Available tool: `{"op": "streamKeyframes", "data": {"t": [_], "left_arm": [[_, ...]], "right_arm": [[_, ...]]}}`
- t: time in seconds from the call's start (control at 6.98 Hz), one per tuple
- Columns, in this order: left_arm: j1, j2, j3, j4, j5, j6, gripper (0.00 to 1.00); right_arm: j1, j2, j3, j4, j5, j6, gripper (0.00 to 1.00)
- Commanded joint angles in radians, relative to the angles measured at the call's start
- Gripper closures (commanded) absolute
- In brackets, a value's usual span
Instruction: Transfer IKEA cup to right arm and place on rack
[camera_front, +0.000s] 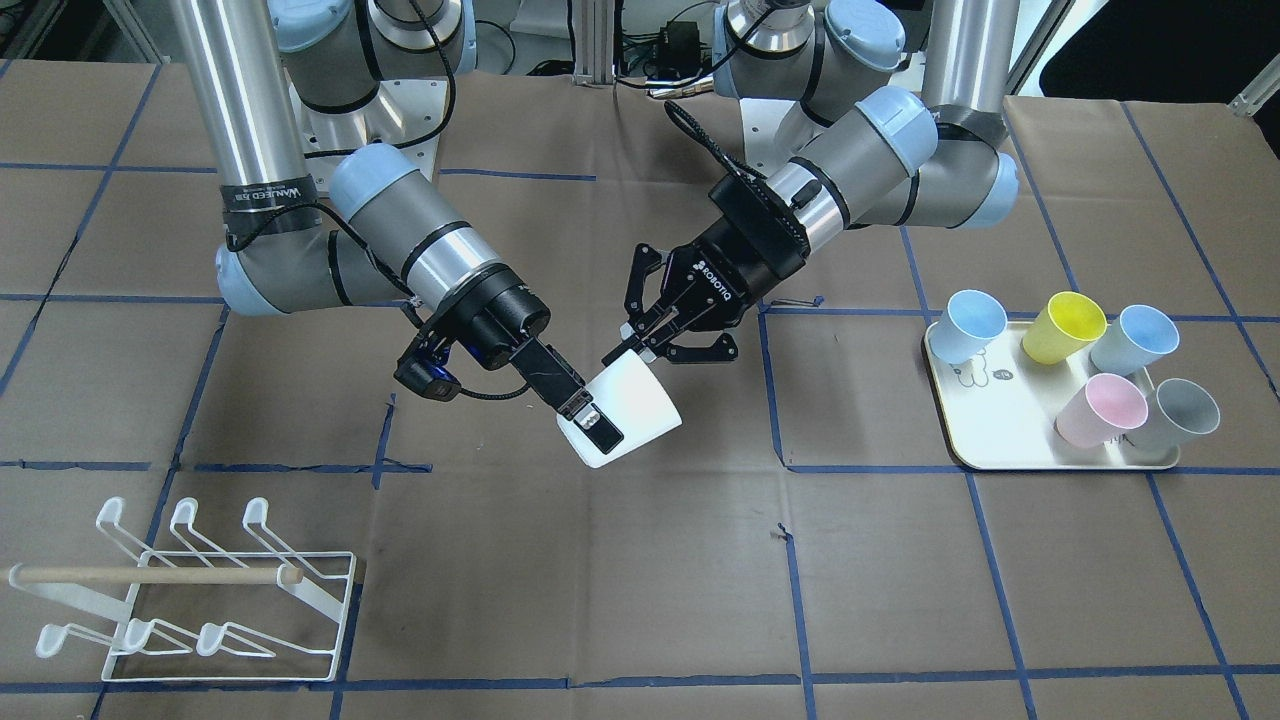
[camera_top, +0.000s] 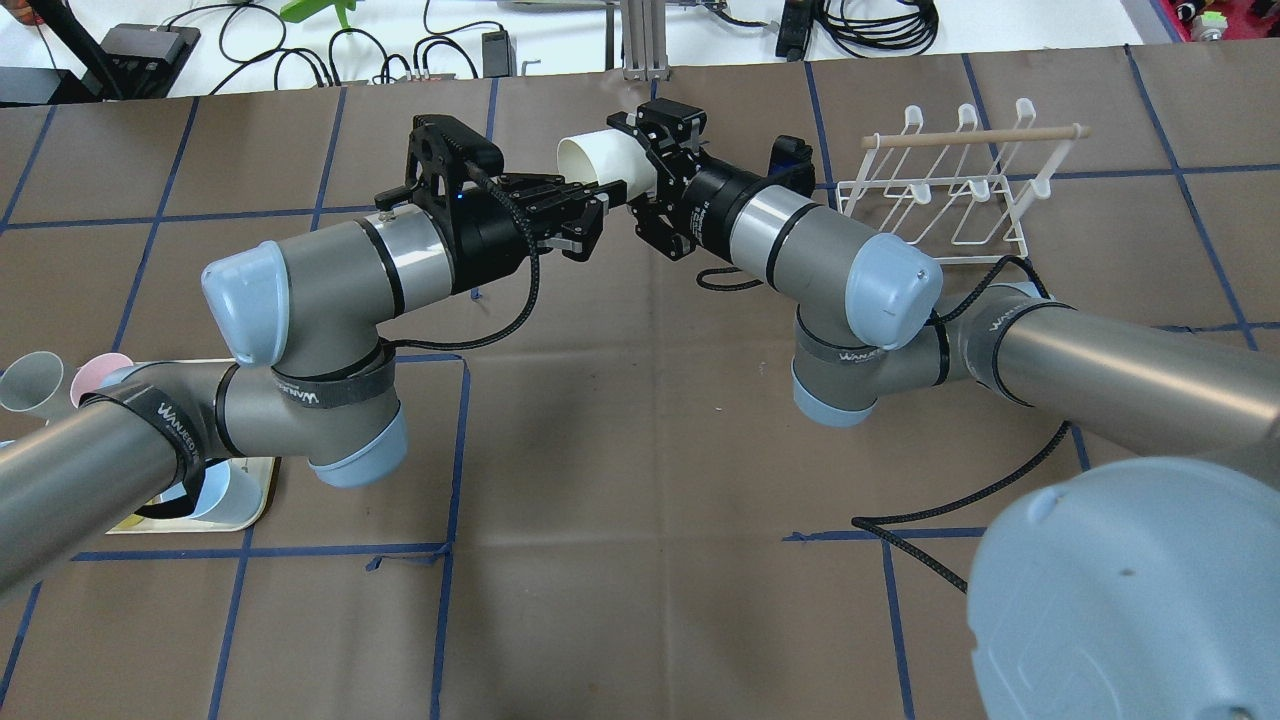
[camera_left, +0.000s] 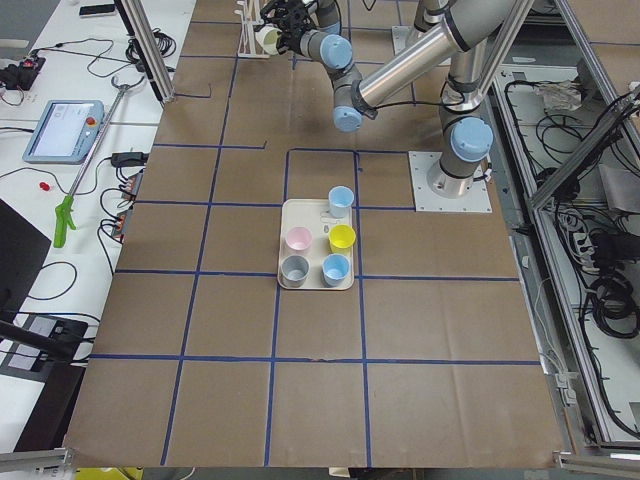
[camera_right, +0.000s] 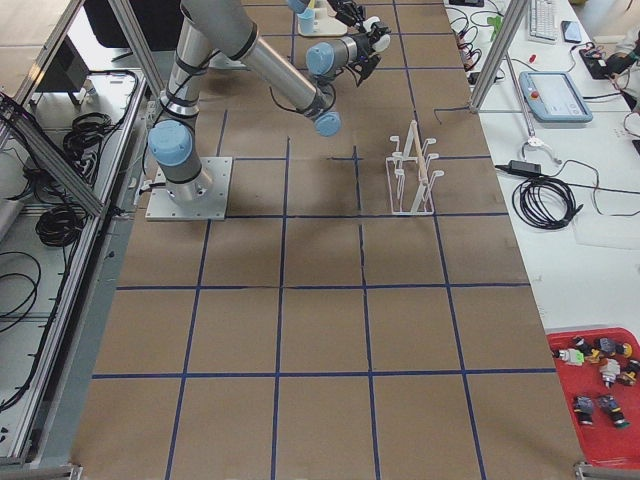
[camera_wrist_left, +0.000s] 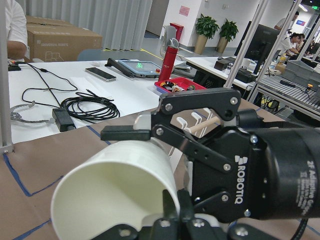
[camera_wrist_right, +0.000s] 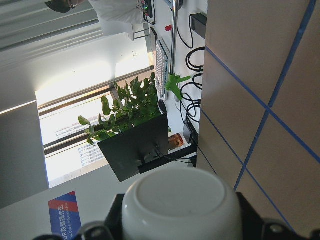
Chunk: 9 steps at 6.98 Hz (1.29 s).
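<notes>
- The right claw (camera_front: 597, 428) is closing around the white cup (camera_front: 640, 405) near its base, one finger across the outer wall; the right wrist view shows the rounded base sitting between its fingers.
- The cup is held in the air over the middle of the desk (camera_front: 880, 580), lying on its side, with its mouth turned toward the left arm.
- The left claw (camera_front: 640, 345) has its fingers clamped on the cup's rim and holds the cup.
- The two arms meet nose to nose over the desk centre.
- The rack (camera_front: 150, 575) stands on the desk on the robot's right side, well apart from the cup.
- A cream tray (camera_front: 1000, 430) on the robot's left side carries five pastel cups (camera_front: 1100, 410).
</notes>
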Motion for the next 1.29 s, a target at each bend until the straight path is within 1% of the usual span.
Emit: {"op": "streamKeyframes", "data": {"t": [0.0,0.29,0.43,0.86,1.0,1.15], "left_arm": [[-0.001,0.002,0.005,0.001,0.000,0.000,0.82],[0.001,-0.002,0.029,-0.002,0.002,-0.002,0.23],[0.001,-0.001,0.029,-0.002,0.002,-0.002,0.09],[0.021,0.034,0.026,-0.009,0.002,-0.007,0.02],[0.060,0.044,0.020,-0.012,-0.004,-0.008,0.02],[0.122,0.047,0.017,-0.014,-0.024,-0.013,0.02]], "right_arm": [[0.000,-0.003,0.000,-0.002,0.004,0.001,0.47],[0.000,-0.004,0.000,-0.002,0.004,0.001,0.48],[0.000,-0.004,0.000,-0.002,0.004,0.001,0.49],[-0.004,-0.003,-0.017,-0.004,0.004,-0.002,0.53],[-0.015,0.002,-0.044,-0.002,0.002,-0.004,0.54],[-0.038,0.005,-0.049,0.001,0.002,-0.013,0.55]]}}
